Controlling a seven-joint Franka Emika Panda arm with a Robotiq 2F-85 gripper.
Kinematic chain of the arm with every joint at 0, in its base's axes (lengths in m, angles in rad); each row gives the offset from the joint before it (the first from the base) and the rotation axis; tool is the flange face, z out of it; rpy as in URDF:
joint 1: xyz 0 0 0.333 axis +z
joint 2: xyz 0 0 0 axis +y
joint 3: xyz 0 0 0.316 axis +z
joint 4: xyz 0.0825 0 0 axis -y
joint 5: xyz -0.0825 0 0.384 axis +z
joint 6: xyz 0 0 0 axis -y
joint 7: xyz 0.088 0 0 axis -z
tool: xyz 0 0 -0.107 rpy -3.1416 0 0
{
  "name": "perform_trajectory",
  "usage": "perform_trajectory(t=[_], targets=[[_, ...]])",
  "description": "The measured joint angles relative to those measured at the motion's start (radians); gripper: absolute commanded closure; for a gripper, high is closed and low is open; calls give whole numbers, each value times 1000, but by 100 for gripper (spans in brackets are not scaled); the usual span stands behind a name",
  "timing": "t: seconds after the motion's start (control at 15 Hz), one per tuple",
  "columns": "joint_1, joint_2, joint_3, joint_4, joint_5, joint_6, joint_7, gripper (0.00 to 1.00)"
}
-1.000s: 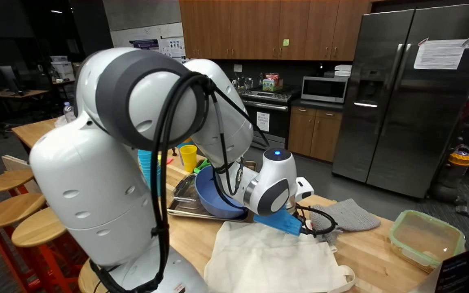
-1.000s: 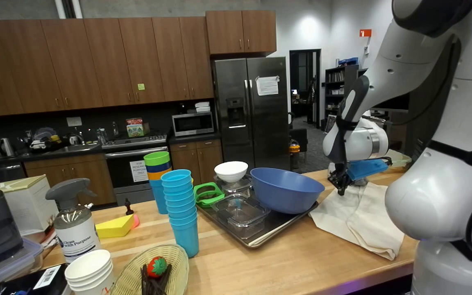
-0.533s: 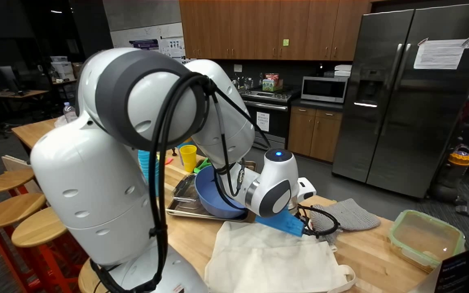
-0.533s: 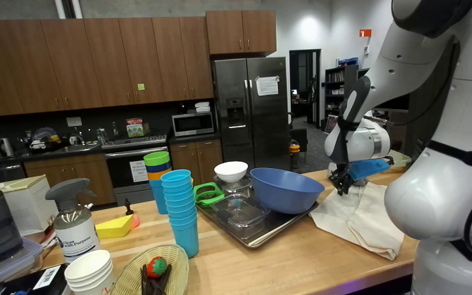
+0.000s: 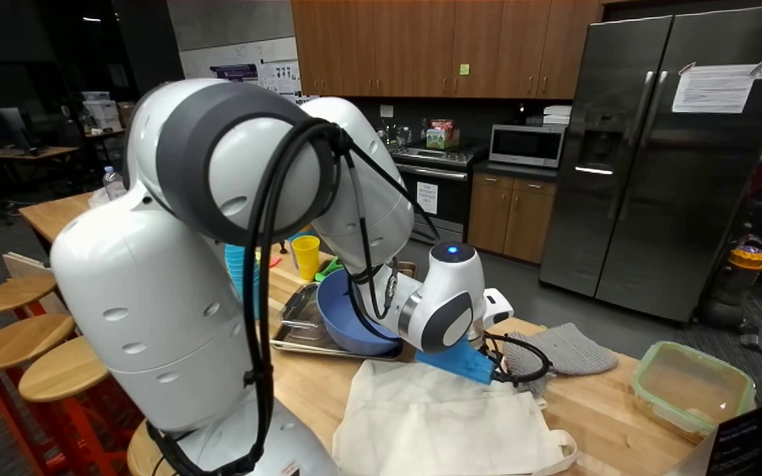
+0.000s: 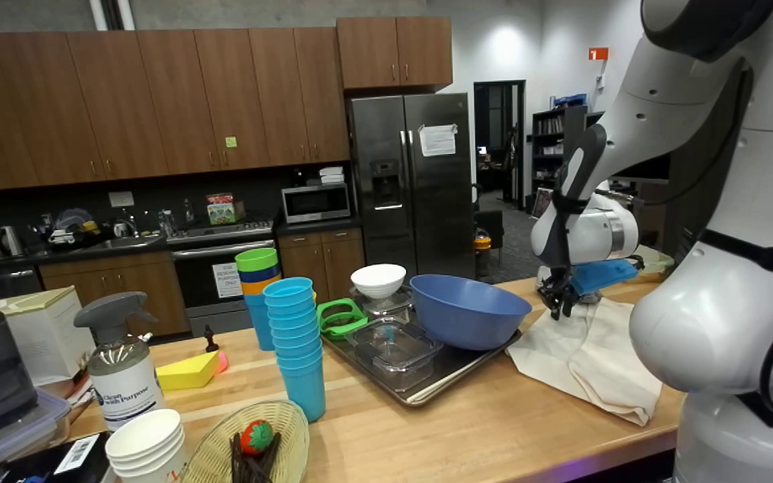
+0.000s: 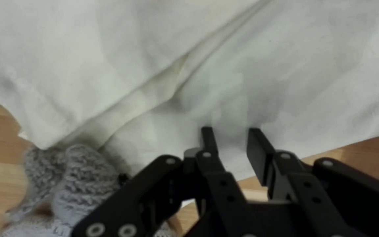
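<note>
The bag [image 5: 447,423] lies flat and lightly creased on the table [image 5: 619,423], a handle [image 5: 565,437] looping out at one corner. Over the bag, near one edge, hangs the gripper [image 7: 230,130], pointing down; its fingers [image 7: 259,151] stand a little apart, and pale cloth shows in the gap between them. Whether their tips touch the cloth cannot be told. A second ago, in an exterior view, those tips looked like a single dark point; now two separate tips show there. The gripper itself has shifted only slightly, to the right in both exterior views, while the bag lies just as it did. Against the bag's edge, beside the gripper, is the bunched end of a gray knit [image 5: 569,350], its flatter part spread farther off. Well apart from the bag on that side sits a green-rimmed box [image 5: 695,383]. On the opposite side, just beside the bag, a tray [image 6: 450,370] bears a tilted blue bowl [image 6: 470,318] and clear tubs [image 6: 393,352], unmoved since then. Beyond the tray stand blue cups [image 6: 300,342], and next to these a basket [image 6: 294,433] with a strawberry [image 6: 257,437] in it.
</note>
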State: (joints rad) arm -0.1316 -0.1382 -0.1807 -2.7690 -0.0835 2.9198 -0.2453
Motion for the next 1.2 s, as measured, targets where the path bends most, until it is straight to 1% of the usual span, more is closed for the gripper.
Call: perform_trajectory(t=[0.13,0.2,0.33,0.4,0.47,0.73,0.93,1.2], targets=[[8,-2,0,1,9,-2,-3,25],[12,-6,0,1,10,-8,-3,18],[15,-23,0,-1,14,-57,-3,4],[16,-35,0,-4,15,-96,-3,1],[19,-47,0,-3,20,-144,-6,0],[40,-83,2,-2,60,-311,-17,0],[43,-112,10,-2,69,-394,3,0],[46,-177,41,-2,71,-510,41,0]])
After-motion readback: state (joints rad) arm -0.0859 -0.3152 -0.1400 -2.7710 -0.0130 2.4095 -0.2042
